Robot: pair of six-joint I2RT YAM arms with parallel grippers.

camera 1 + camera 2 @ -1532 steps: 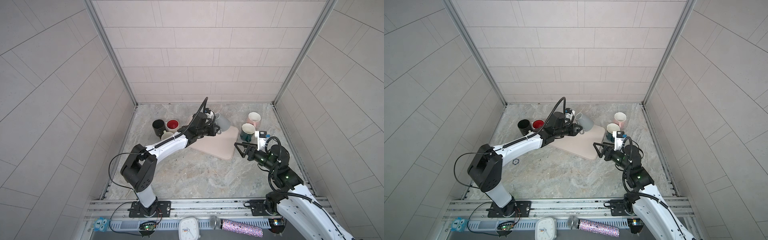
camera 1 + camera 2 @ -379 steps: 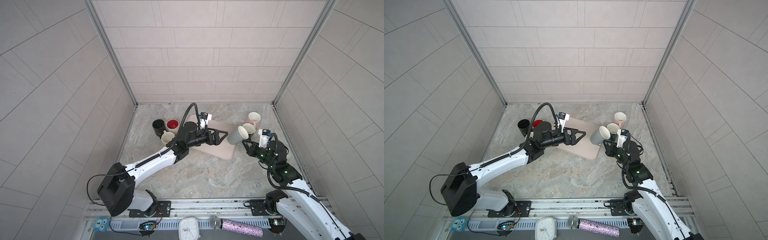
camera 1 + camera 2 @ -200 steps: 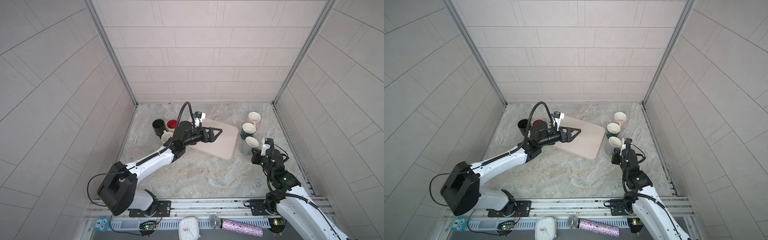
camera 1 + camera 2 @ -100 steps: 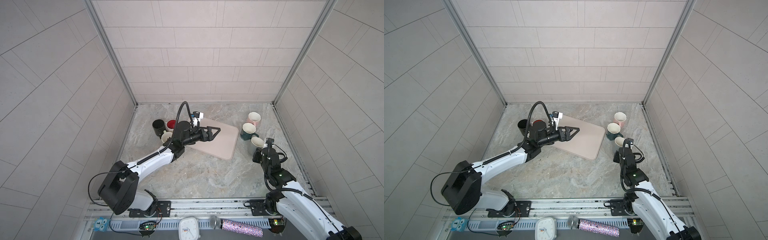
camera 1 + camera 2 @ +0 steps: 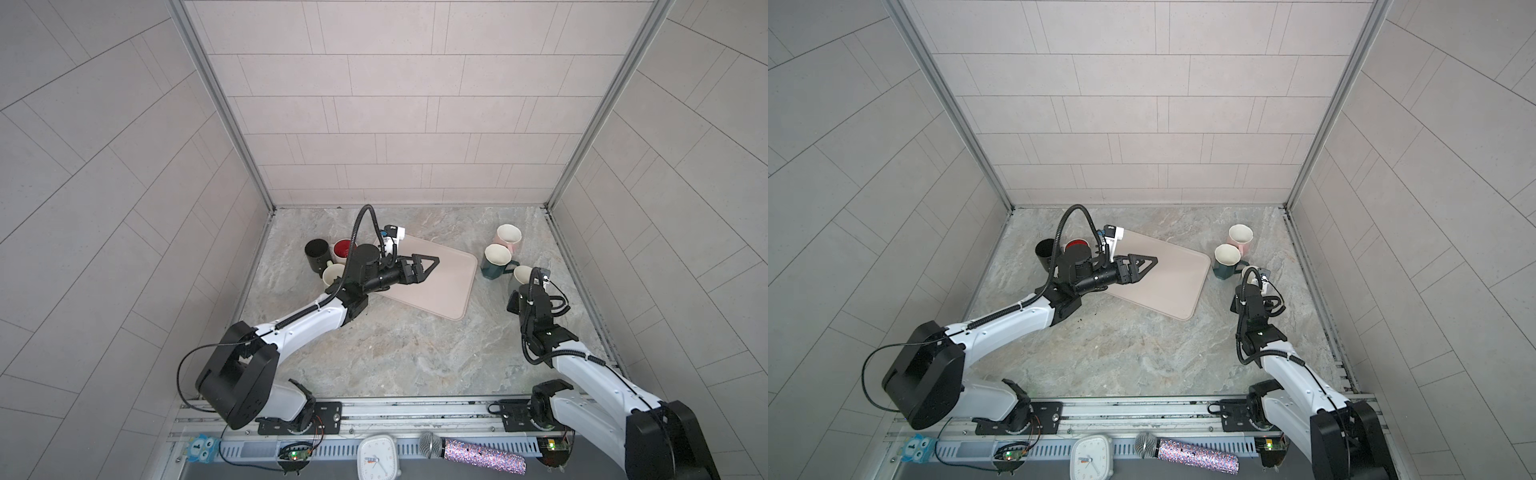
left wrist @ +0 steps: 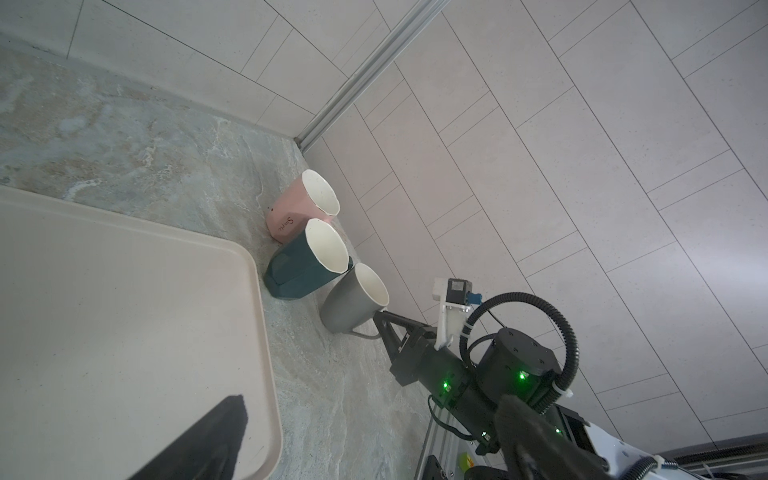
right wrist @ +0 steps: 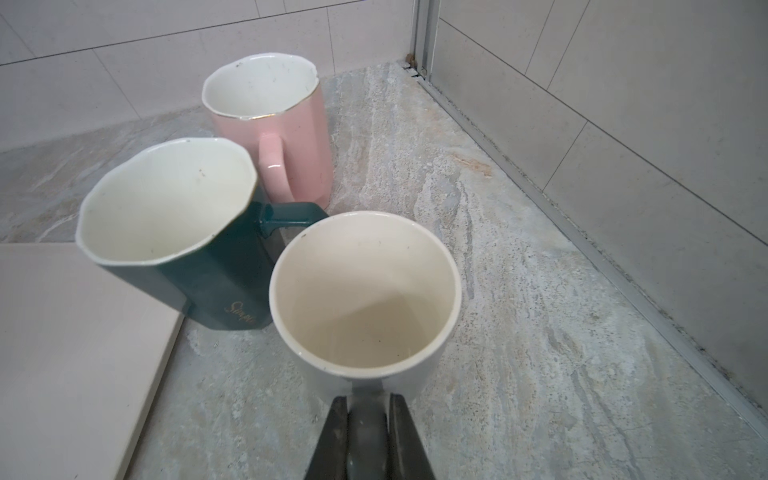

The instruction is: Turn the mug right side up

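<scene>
This was a robot test cell dressed as a kitchen corner. Tiled walls met at bare aluminium posts, and the marble-look top ended at a metal rail that carried two arms. Mugs and a tray gave the kitchen look. A clock and a microphone lay on the front ledge.

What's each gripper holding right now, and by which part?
The right gripper holds the grey mug by its handle; the left gripper is open and holds nothing.
</scene>
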